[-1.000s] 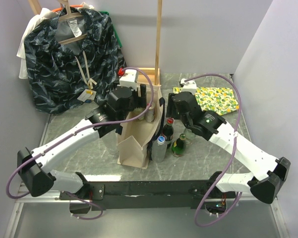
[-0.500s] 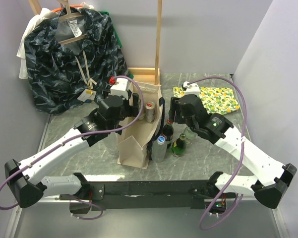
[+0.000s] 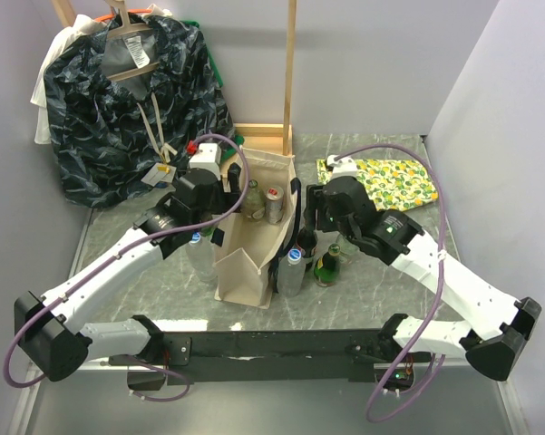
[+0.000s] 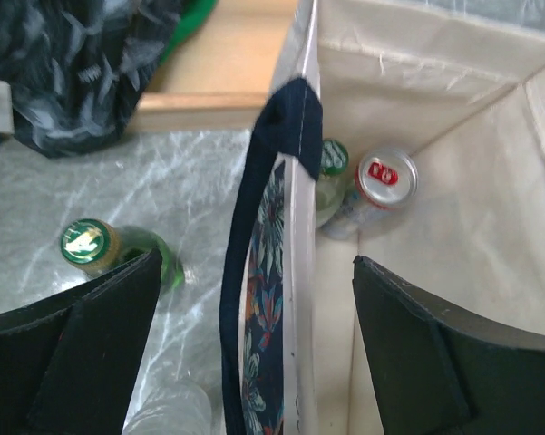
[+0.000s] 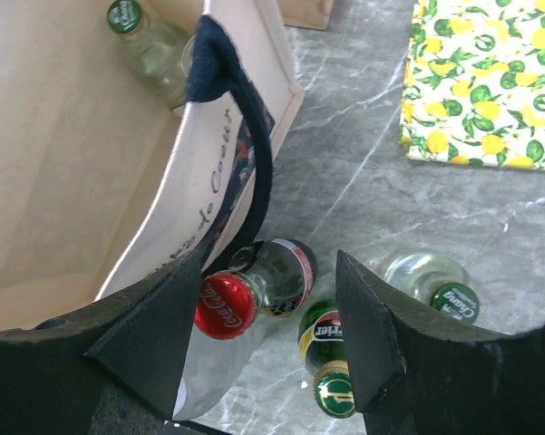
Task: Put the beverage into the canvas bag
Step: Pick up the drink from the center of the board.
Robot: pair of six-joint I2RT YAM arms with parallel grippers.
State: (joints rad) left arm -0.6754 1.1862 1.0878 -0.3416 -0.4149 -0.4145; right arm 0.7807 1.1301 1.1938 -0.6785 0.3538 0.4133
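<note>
Left wrist view shows the left gripper (image 4: 254, 263) spread wide, grasping nothing, with the canvas bag's (image 4: 295, 227) wall and dark strap (image 4: 254, 217) between its fingers; inside the bag stand a red-tabbed can (image 4: 385, 177) and a green-capped bottle (image 4: 331, 168), side by side. Right wrist view alone shows the right gripper (image 5: 270, 258) only partly open above a red-capped cola bottle (image 5: 225, 304) just outside the bag, beside a dark green bottle (image 5: 325, 331) and a clear Chang bottle (image 5: 426, 276); top external view shows the bag upright between both arms.

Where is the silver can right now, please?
In the left wrist view, right of centre, the silver can sits inside the canvas bag, beside a green-capped bottle.
</note>
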